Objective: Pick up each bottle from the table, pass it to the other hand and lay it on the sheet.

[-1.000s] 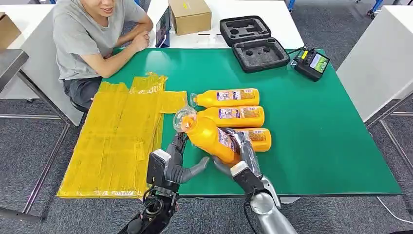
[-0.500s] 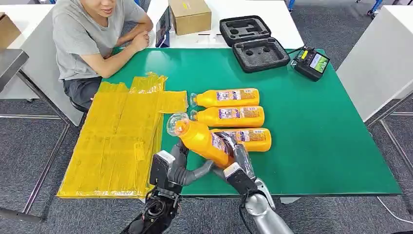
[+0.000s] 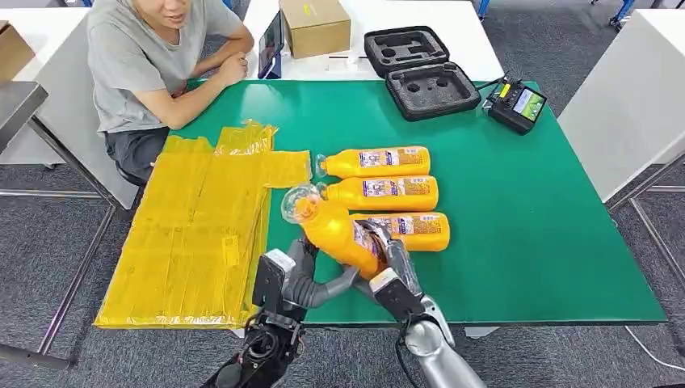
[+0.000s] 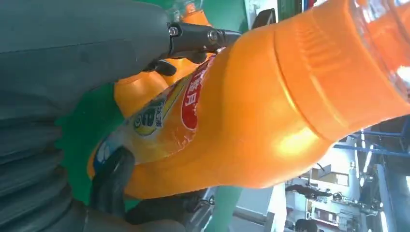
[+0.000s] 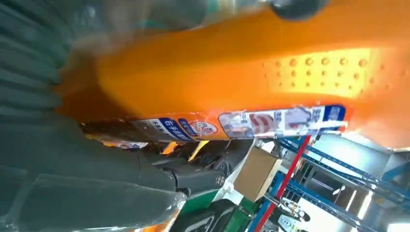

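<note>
The right hand [image 3: 386, 263] grips the lower body of an orange plastic bottle [image 3: 339, 230], its dark fingers wrapped over the glossy printed label, and holds it tilted above the near edge of the green table [image 3: 517, 218] with the clear domed cap pointing up and toward the yellow sheet [image 3: 202, 234]. The left hand [image 3: 299, 279] is cupped under the same bottle, thumb and fingers closing round its smooth shoulder; in the left wrist view dark fingers [image 4: 113, 181] press against the label side and the thumb lies along the other side. In the right wrist view the bottle's underside shows rows of small raised dots. Three more bottles [image 3: 380, 192] of the same kind lie flat side by side on the matte table, caps toward the sheet. The sheet is crinkled yellow plastic, spread flat and hanging past the table's left edge. A person [image 3: 153, 56] in a grey shirt sits at the far left corner
</note>
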### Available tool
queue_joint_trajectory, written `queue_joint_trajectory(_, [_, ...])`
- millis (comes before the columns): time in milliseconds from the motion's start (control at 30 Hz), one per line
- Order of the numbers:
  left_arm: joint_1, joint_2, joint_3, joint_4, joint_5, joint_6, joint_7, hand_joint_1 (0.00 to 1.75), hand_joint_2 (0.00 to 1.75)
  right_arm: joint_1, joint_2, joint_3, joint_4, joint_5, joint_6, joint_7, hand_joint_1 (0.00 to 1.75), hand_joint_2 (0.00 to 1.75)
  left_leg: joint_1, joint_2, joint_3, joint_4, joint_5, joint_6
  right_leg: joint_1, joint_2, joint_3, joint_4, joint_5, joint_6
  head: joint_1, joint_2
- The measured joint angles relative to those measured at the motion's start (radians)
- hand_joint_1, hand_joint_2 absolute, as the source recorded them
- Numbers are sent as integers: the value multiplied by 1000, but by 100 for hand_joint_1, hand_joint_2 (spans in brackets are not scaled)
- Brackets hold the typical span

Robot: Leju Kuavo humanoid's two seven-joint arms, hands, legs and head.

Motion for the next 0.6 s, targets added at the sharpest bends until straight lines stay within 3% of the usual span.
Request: queue_joint_trajectory(600, [-9, 0, -3, -19, 50, 23, 3, 0, 175, -41, 2, 66, 47, 42, -22, 0, 175, 175, 0, 0, 0, 0, 0, 0, 0, 0, 0, 0, 0, 0, 0, 0])
